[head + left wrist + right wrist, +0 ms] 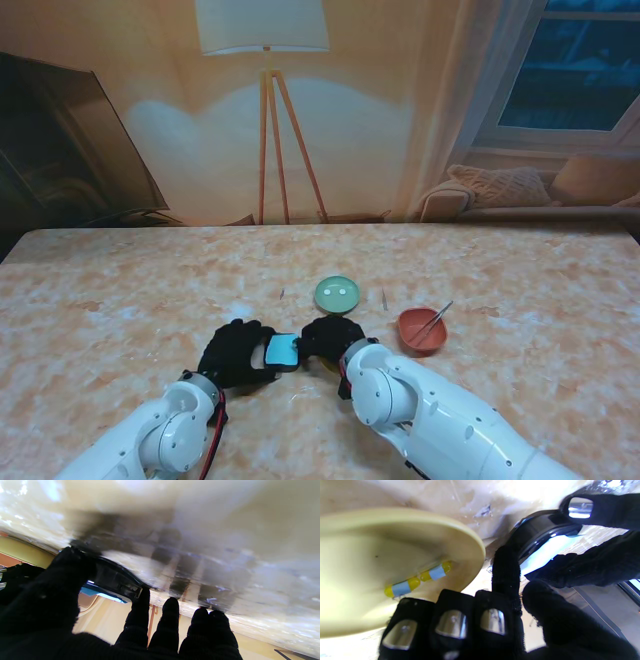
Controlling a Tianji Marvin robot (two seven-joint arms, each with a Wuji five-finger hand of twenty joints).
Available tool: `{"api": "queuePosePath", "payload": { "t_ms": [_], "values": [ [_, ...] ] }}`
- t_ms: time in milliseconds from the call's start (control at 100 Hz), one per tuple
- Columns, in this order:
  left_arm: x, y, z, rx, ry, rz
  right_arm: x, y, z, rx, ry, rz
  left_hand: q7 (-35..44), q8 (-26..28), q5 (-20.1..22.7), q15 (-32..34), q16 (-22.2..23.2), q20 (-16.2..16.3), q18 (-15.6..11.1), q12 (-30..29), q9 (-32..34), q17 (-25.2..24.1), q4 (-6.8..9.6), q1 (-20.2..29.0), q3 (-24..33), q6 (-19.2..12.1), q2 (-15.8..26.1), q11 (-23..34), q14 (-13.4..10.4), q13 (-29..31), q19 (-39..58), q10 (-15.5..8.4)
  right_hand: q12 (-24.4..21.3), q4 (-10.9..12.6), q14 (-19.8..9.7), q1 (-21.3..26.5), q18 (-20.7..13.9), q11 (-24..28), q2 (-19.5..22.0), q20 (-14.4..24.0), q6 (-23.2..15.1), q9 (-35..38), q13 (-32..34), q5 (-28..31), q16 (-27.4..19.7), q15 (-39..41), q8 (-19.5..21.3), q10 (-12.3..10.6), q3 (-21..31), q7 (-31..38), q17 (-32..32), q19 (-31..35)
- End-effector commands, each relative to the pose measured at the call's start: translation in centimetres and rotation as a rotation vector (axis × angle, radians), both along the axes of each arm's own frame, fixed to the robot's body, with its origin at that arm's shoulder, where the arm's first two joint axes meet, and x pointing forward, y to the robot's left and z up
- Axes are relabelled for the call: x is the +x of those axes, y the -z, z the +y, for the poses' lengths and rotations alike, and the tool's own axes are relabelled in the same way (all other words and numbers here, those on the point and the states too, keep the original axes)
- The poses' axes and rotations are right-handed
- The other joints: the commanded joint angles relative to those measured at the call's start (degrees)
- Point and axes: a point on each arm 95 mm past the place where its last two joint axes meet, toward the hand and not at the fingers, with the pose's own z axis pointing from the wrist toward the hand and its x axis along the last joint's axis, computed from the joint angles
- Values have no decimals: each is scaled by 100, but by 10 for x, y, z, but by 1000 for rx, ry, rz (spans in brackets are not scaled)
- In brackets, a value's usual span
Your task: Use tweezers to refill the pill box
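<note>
The small blue pill box (283, 350) sits on the table between my two black-gloved hands. My left hand (237, 352) pinches its left side, with thumb and forefinger on the box's dark rim (112, 580). From the other side my right hand (333, 338) closes on it; the forefinger presses against the box's edge (542, 540) and the other fingers are curled. The tweezers (436, 319) lie across a red bowl (418, 333), off to the right of my right hand. Two yellow-and-blue capsules (416, 581) rest in a pale yellow dish (337, 293) by my right hand.
The green dish stands just beyond my right hand, and the red bowl lies to its right. Two thin small items (384, 298) (283, 294) lie on the marbled table (120, 300) near the dish; I cannot make them out.
</note>
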Motion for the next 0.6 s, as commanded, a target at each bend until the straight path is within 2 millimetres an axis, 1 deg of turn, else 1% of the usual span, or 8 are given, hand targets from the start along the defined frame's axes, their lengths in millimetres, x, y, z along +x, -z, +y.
{"api": "queuePosePath", "payload": {
  "t_ms": [0, 180, 250, 590],
  "values": [
    [-11, 18, 4, 16, -2, 63, -3, -2, 9, 12, -10, 14, 1222, 232, 579, 63, 68, 292, 130, 236, 283, 179, 72, 247, 222, -396, 195, 319, -1, 44, 526, 61, -138, 14, -729, -131, -860, 469, -52, -52, 27, 281, 278, -117, 141, 507, -44, 435, 45, 155, 286, 1715],
    [-11, 18, 3, 13, -3, 63, -2, -7, 10, 30, 9, 4, 1233, 227, 600, 55, 66, 290, 135, 245, 286, 166, 65, 196, 184, -386, 217, 328, 4, 32, 522, 56, -151, 20, -732, -124, -876, 471, -46, -50, 34, 281, 278, -118, 150, 505, -40, 431, 34, 146, 288, 1715],
    [-11, 18, 3, 8, -5, 62, -2, -9, 11, 43, 16, 5, 1241, 228, 622, 47, 63, 285, 135, 246, 281, 152, 70, 203, 171, -373, 218, 325, 6, 23, 512, 62, -158, 20, -708, -109, -880, 473, -53, -48, 68, 279, 277, -119, 158, 512, -43, 467, 37, 136, 289, 1716],
    [-12, 19, 3, 10, -10, 68, -3, -18, 14, 64, 30, -12, 1284, 241, 666, 35, 67, 281, 132, 265, 292, 152, 81, 215, 130, -387, 218, 333, -4, 30, 505, 39, -176, 19, -709, -102, -882, 475, -37, -45, 87, 283, 278, -111, 164, 505, -40, 453, 13, 115, 292, 1718]
  ]
}}
